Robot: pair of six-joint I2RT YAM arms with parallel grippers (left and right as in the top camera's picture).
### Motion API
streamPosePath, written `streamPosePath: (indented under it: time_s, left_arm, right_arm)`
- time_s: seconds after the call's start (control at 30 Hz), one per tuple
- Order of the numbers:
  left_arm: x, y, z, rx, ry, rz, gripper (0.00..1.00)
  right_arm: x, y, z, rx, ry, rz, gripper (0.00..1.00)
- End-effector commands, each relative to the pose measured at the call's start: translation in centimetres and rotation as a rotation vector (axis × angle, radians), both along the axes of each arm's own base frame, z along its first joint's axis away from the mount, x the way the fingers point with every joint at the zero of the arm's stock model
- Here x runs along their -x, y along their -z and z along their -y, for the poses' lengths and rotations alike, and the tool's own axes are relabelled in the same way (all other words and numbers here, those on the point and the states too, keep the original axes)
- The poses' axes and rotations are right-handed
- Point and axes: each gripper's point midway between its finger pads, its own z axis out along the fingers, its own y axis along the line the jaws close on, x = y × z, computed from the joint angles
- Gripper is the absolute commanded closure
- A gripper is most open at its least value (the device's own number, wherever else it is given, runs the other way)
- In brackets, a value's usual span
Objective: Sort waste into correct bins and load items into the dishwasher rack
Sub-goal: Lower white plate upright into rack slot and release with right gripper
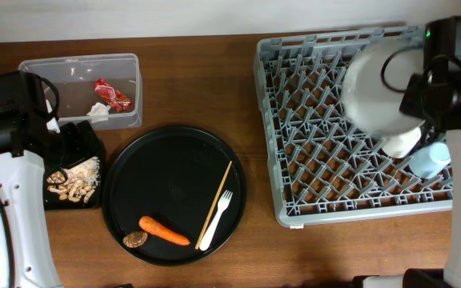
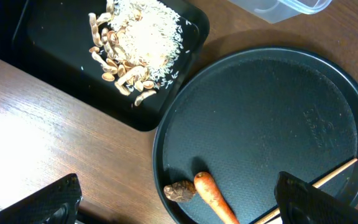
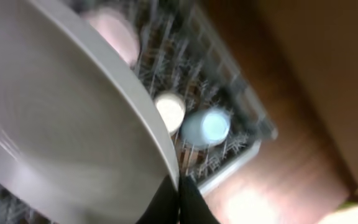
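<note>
Over the dishwasher rack [image 1: 310,172] the right gripper [image 3: 179,194] pinches the white plate [image 1: 377,86]. The small white cup [image 1: 399,145] and light blue cup [image 1: 431,159] crowd the rack's right edge, with bare pegs leftward. Well left of the rack, the left gripper [image 2: 179,208] hangs with jaws spread.

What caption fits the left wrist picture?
Crumbs heaped in the black bin; carrot waiting on the round tray.

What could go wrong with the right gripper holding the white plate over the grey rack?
1. The right gripper pinches the round white plate only at its rim, and the wrist view is blurred: it could slip.
2. The small white cup and light blue cup sit close to the plate in the grey plastic dishwasher rack; setting it down there might knock them.
</note>
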Motion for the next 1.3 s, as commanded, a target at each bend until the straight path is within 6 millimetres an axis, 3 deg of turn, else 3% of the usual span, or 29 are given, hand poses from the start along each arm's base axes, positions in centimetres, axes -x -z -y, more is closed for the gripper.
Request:
streamPosePath:
  time_s: [0.0, 0.1, 0.2, 0.4, 0.53, 0.77, 1.07, 1.27]
  left_arm:
    - [0.2, -0.2, 0.0, 0.003, -0.013, 0.012, 0.01]
    - [0.1, -0.2, 0.0, 0.002, -0.013, 0.016, 0.01]
    - [0.1, -0.2, 0.0, 0.002, -0.013, 0.017, 0.01]
    - [0.1, -0.2, 0.0, 0.003, -0.013, 0.015, 0.01]
    - [0.1, -0.2, 0.0, 0.003, -0.013, 0.016, 0.01]
    - [0.0, -0.2, -0.1, 0.002, -0.013, 0.018, 0.01]
    - [-0.1, -0.3, -0.1, 0.000, -0.013, 0.026, 0.01]
    - [-0.1, -0.3, -0.1, 0.000, -0.013, 0.025, 0.01]
  right_arm:
    - [-1.2, -1.5, 3.3, 0.163, 0.180, 0.082, 0.96]
    - [-2.6, -0.5, 4.3, 0.213, 0.264, 0.085, 0.96]
    - [-4.6, 1.2, 3.9, 0.246, 0.258, 0.050, 0.96]
    - [-9.5, 4.9, 0.7, 0.348, 0.194, 0.012, 0.96]
    - [-11.4, 7.4, -0.3, 0.366, 0.170, -0.020, 0.96]
    - [-13.2, 12.2, -2.4, 0.362, 0.107, -0.117, 0.96]
    - [-13.8, 15.0, -6.5, 0.296, 0.011, -0.157, 0.95]
    - [-13.0, 16.2, -10.9, 0.225, -0.100, -0.205, 0.73]
